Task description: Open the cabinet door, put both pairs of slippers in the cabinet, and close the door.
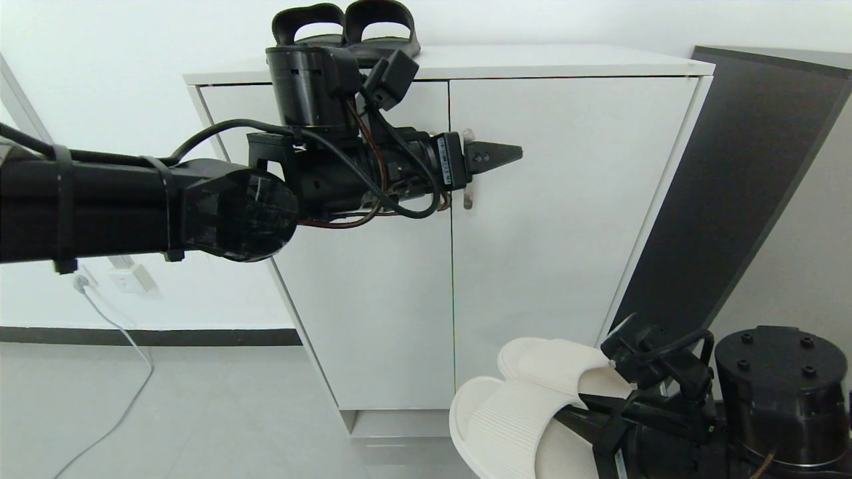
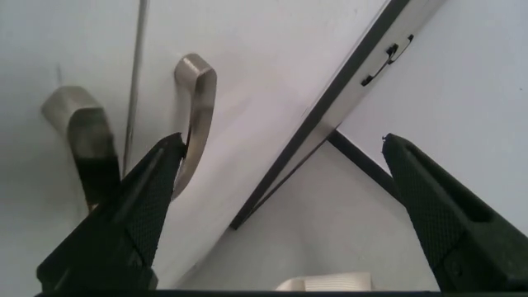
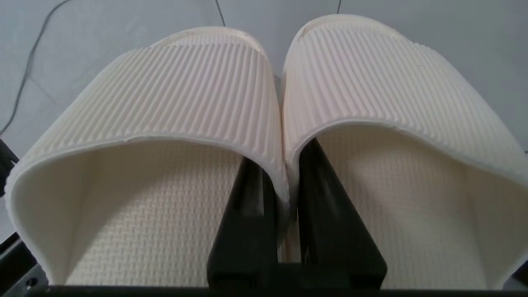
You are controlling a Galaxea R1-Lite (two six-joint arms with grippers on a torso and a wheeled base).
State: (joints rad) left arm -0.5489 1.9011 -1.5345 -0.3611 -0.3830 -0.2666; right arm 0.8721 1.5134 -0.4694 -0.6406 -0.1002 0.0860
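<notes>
The white cabinet [image 1: 566, 233] has both doors shut, and a pair of black slippers [image 1: 346, 26] sits on its top near the back left corner. The left gripper [image 2: 282, 144] is at the right door's handle [image 2: 198, 107], fingers spread, one seemingly touching it. The right gripper [image 3: 287, 223], low by the cabinet's bottom front edge, pinches the white slippers [image 3: 165, 124] by their inner walls.

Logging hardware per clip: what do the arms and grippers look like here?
Both black. The left arm carries strapped black cables, brownish wires and a white label; the left gripper tapers to pointed fingers. The right arm shows a round bolted cap.
</notes>
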